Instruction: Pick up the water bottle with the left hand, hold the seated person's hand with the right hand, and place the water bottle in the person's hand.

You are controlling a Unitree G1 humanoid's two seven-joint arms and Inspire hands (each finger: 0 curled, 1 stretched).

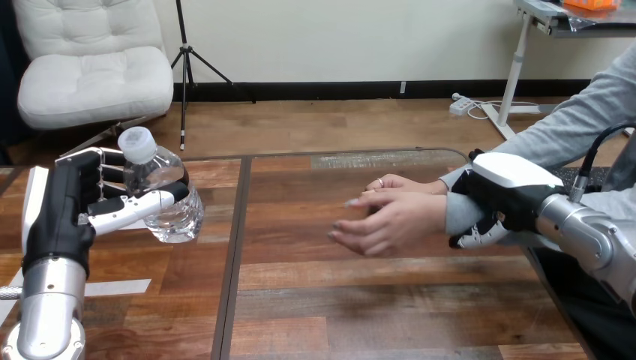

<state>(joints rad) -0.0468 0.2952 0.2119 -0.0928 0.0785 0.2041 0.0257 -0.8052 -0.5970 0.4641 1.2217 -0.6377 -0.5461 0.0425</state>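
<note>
Left arm point(46, 300): rising from the bottom left corner, silver forearm nearly upright.
Left hand point(64, 206): wrapped round the water bottle, thumb across its front, fingers curled behind it.
Water bottle point(176, 221): clear, gripped in the left hand over the left part of the counter point(360, 300), leaning a little with its white cap point(136, 142) uppermost and tipped toward the left.
Right arm point(585, 236): entering from the right edge, reaching inward.
Right hand point(504, 196): closed on the person's wrist point(456, 214) (the grey-sleeved one), white shell lying over the top, fingertips showing beneath the sleeve.
Person's nearer hand point(390, 223): held out above the middle of the counter, fingers loosely curved, holding nothing, well apart from the water bottle.
Person's farther hand point(397, 184): just behind the nearer one, touching it, fingers extended leftward.
</note>
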